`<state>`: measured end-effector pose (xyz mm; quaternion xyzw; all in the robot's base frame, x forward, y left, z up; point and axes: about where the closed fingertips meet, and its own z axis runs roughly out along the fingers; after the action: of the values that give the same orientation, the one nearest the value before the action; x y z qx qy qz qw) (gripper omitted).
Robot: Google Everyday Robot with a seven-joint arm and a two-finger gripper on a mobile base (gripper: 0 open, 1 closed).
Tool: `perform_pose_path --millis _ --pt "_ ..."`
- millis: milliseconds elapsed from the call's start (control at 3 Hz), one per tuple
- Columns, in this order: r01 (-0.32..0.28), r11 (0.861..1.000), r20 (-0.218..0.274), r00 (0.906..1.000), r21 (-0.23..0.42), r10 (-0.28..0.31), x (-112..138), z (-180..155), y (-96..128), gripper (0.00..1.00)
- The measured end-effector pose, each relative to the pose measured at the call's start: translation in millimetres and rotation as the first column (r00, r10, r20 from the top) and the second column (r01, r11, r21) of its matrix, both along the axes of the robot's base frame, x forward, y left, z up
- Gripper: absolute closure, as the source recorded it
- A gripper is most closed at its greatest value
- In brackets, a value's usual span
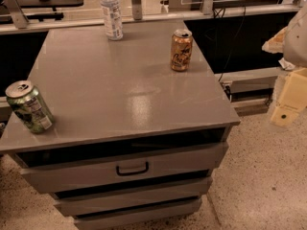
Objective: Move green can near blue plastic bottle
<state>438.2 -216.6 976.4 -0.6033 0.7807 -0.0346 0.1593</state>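
Item 1, table (129, 85): grey top, in full view, with 3 drawers below its front edge. The top drawer (86, 174) carries 1 dark handle (132, 168).

Item 2, green can (29, 107): stands on its base at the front-left corner of the table, close to both the front edge and the left edge. Silver top faces up and a white label patch shows on its side. Nothing touches it.

Item 3, blue plastic bottle (111, 16): upright at the back edge, left of the middle, white cap on. It is well apart from the green can, almost the whole depth of the table lying between them.

Item 4, orange-gold can (181, 50): upright near the right edge, toward the back-right corner, apart from the bottle.

Item 5, gripper (288, 104): off the table entirely, beyond the right edge, over the speckled floor (268, 181), and partly cut by the frame. It holds nothing that can be seen; it is fully open. It is well apart from all 3 containers.
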Motion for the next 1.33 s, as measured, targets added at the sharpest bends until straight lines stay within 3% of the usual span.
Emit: perform_pose_path --millis 333,667,1000,1333 --pt "-0.005 1.0 0.01 0.9999 0.012 0.005 1.1 1.7 2.5 0.0" --pt "-0.049 0.995 0.028 0.9985 0.092 0.047 13.2 -8.8 33.2 0.0" --pt "-0.152 0.951 0.06 0.9882 0.271 0.141 35.4 -30.6 117.6 0.0" --pt "-0.228 0.881 0.09 0.9736 0.415 0.21 47.8 -38.5 195.4 0.0"
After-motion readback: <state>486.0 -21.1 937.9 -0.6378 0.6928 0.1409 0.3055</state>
